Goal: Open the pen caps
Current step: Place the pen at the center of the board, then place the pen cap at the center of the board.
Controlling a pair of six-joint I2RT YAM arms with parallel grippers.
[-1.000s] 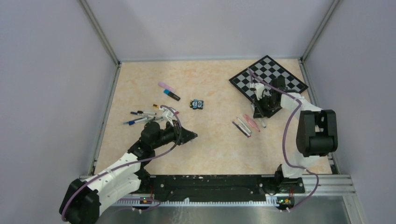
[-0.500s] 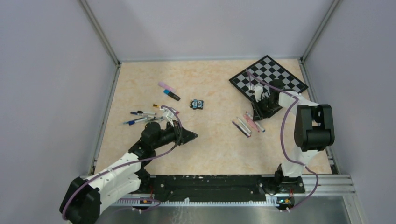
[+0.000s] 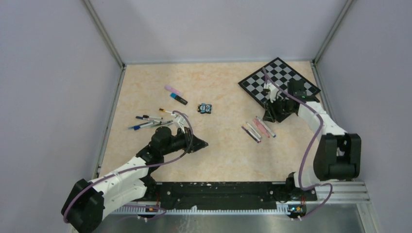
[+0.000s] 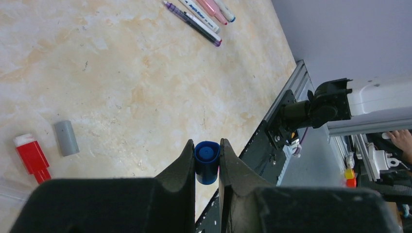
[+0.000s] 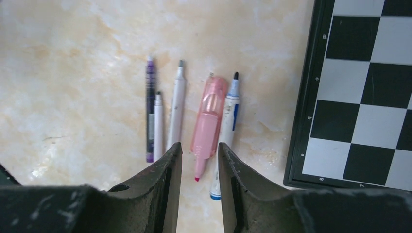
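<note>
Right arm has risen above the pen row, elbow swung out to the right side wall; left arm nudged slightly right.

Left gripper (image 4: 207, 145) is clamped on a blue cap (image 4: 207, 167), open end facing the camera, held off the table near the front rail (image 4: 285, 99). Below it on the table (image 3: 223, 87) lie a grey cap (image 4: 66, 138) and a red cap (image 4: 31, 158), just beside each other and not touching.

Right gripper (image 5: 199, 162) has its jaws parted with nothing between them, hovering over the near ends of a row of uncapped pens. Row left to right in the wrist view: purple pen (image 5: 150, 111), short white pen (image 5: 158, 124) touching it, long white pen (image 5: 176, 109), pink marker (image 5: 209, 116), blue-tipped marker (image 5: 228, 128) touching the pink one. Chessboard (image 5: 359, 97) edge sits just right of the row, a narrow strip of table between.

From the top view, this row (image 3: 257, 128) sits between the grippers, nearer the right one (image 3: 268, 116). A second pen cluster (image 3: 150, 120) lies just beyond the left gripper (image 3: 199, 143), near the left wall. Two markers (image 3: 176, 95) and a toy block (image 3: 204, 108) sit mid-table. Bare surface runs wide from the left gripper to the right-hand row and along the far wall.
</note>
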